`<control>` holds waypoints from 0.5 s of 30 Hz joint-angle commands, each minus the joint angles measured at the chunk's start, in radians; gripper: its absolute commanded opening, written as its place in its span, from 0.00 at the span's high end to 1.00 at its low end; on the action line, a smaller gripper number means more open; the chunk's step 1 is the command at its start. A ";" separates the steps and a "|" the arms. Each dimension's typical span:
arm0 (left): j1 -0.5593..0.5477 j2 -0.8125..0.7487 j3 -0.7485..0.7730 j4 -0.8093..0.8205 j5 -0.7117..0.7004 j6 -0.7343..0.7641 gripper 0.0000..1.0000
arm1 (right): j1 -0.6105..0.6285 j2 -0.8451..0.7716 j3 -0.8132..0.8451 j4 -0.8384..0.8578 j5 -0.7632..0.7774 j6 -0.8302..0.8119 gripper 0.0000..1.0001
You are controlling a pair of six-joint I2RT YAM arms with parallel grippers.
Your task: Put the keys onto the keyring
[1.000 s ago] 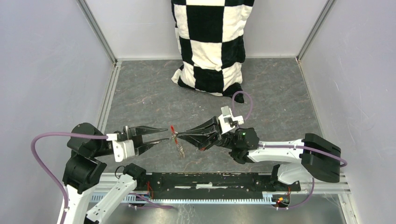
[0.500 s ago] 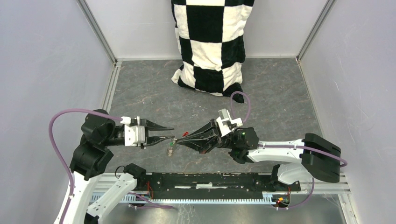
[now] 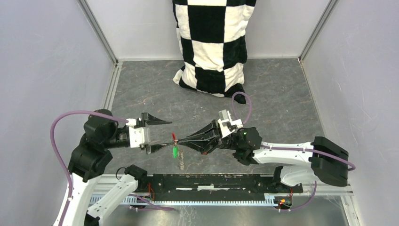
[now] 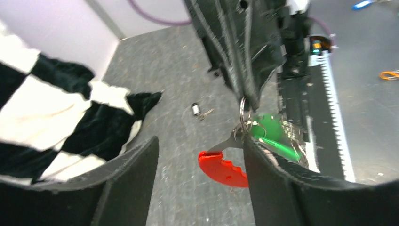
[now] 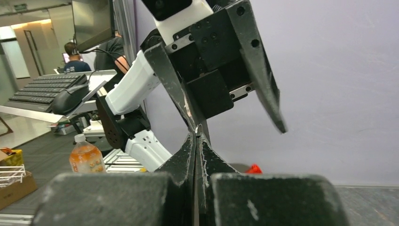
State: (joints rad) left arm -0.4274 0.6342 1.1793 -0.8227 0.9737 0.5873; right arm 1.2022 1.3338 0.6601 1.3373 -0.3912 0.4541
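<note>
My right pincer is shut on the keyring at its tip, steadying it aloft. My left pincer gapes open around it; the green key hangs just below, apparently threaded.

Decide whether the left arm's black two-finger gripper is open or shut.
Open. The left gripper shows its black fingers wide apart, with grey tabletop visible between them.

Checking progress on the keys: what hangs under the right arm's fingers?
The right fingers pinch the keyring; below it hang its red tag and the green key. A left finger covers the key's lower edge.
</note>
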 commanded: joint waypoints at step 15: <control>-0.001 -0.221 -0.315 0.051 -0.230 0.037 0.01 | -0.019 -0.134 0.251 -0.434 0.275 -0.292 1.00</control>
State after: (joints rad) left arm -0.4278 0.4557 0.9535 -0.6399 0.5713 0.4332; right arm 1.1889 1.2102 0.8276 0.9489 -0.1989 0.2153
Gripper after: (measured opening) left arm 0.996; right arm 0.006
